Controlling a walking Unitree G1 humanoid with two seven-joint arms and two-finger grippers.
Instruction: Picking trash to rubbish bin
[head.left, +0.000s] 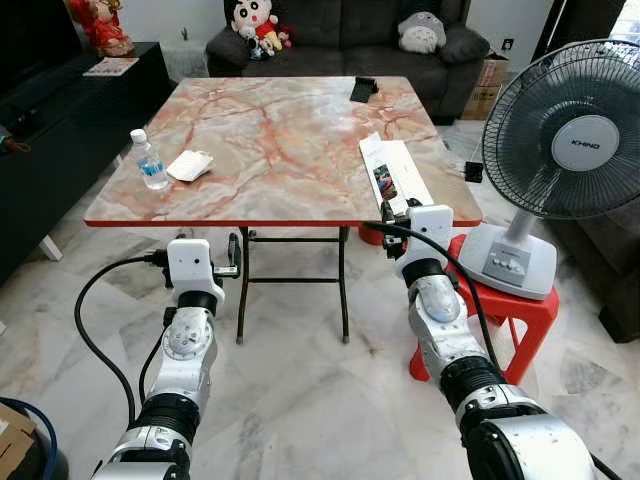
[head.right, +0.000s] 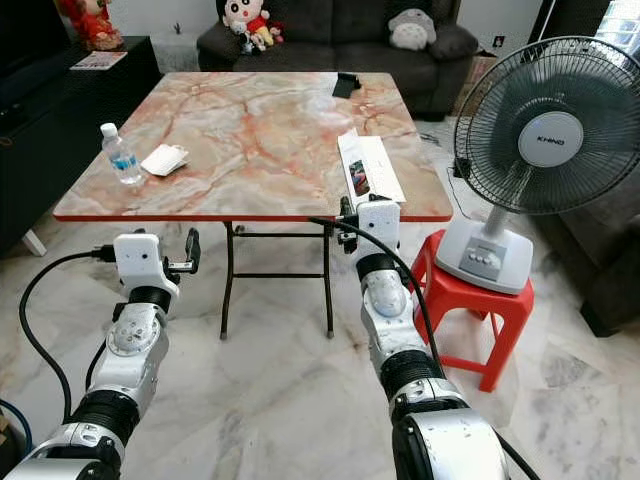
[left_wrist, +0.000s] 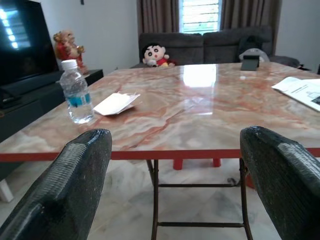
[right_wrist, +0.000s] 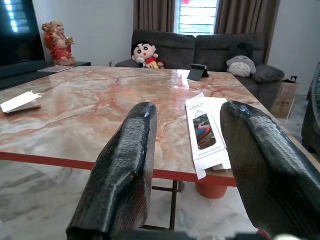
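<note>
Both arms reach forward, left gripper (left_wrist: 175, 185) and right gripper (right_wrist: 187, 185) fingers spread.

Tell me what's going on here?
The robot faces the near edge of a marble-patterned folding table, both arms raised short of it. The left gripper and right gripper are both open and empty. On the table lie a clear plastic water bottle, a white crumpled wrapper and a long white printed package, all untouched.

My square folding table (head.left: 280, 150): pink-orange marble veining, red edge. Clear plastic bottle (head.left: 150, 160): blue label, white cap. White crumpled wrapper (head.left: 189, 165). My black textured fingers (left_wrist: 65, 190). Red plastic stool (head.left: 500, 310).
</note>
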